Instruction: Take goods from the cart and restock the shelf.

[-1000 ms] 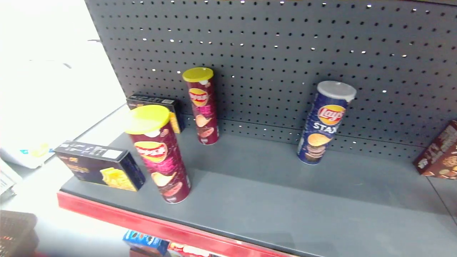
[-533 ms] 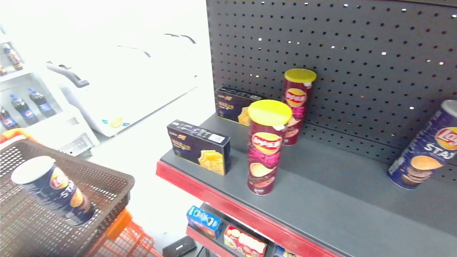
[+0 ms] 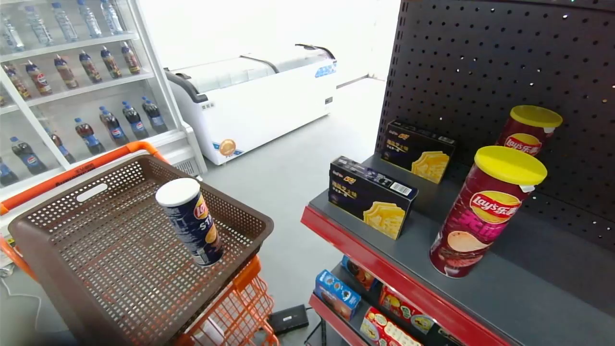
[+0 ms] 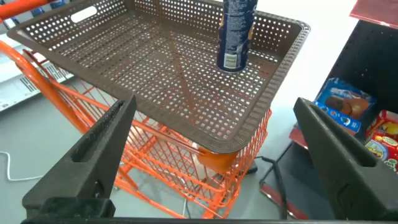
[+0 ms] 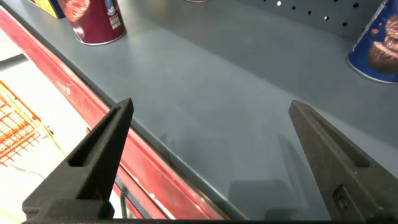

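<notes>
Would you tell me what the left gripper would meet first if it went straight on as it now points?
Most likely the basket: the left gripper, jaws open, points nearly level towards it, with the can farther on. Depth is unclear.

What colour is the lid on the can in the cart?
White lid on a dark blue can; clearest in the head view.
</notes>
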Robot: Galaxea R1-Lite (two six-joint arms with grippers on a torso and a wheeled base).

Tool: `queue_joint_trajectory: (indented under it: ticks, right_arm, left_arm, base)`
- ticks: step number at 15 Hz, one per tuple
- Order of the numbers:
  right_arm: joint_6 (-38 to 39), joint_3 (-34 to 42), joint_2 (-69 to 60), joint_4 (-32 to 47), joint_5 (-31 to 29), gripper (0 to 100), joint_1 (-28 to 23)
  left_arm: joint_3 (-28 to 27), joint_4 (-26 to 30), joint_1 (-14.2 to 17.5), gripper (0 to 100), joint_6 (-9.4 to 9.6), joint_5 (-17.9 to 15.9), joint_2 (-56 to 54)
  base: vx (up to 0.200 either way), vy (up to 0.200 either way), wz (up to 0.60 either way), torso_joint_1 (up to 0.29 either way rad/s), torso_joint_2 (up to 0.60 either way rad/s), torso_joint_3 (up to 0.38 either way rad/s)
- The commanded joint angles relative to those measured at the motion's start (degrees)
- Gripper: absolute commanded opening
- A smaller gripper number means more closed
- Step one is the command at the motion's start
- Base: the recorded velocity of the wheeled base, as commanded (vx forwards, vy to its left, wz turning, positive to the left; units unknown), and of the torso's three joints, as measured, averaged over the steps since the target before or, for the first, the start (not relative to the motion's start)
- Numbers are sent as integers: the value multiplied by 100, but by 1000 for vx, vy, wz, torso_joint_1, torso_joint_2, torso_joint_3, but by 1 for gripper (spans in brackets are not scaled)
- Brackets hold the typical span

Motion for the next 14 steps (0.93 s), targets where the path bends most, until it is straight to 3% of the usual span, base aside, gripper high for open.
queue_joint_trajectory:
  ticks: [1, 5, 7, 8, 12, 14]
  right_arm:
    - [-9, 0, 8, -4, -8, 100, 0]
    - [-9, 0, 8, -4, 1, 100, 0]
    - [-9, 0, 8, -4, 1, 100, 0]
    - [-9, 0, 8, -4, 1, 100, 0]
    - [-9, 0, 8, -4, 1, 100, 0]
    - [-9, 0, 8, -4, -8, 100, 0]
  left_arm:
    - [0, 2, 4, 100, 4, 4, -2]
    - [-26, -6, 4, 100, 30, -75, -2]
    - [-650, 90, -119, 100, 276, -646, 560]
    - [-1143, 187, -145, 100, 461, -848, 1465]
    - [-1679, 46, -101, 100, 487, -778, 3214]
    - [-1644, -226, -119, 100, 505, -664, 3707]
  base:
    - [0, 0, 0, 0, 0, 0]
    - [0, 0, 0, 0, 0, 0]
    - [0, 0, 0, 0, 0, 0]
    - [0, 0, 0, 0, 0, 0]
    - [0, 0, 0, 0, 0, 0]
    - [0, 0, 0, 0, 0, 0]
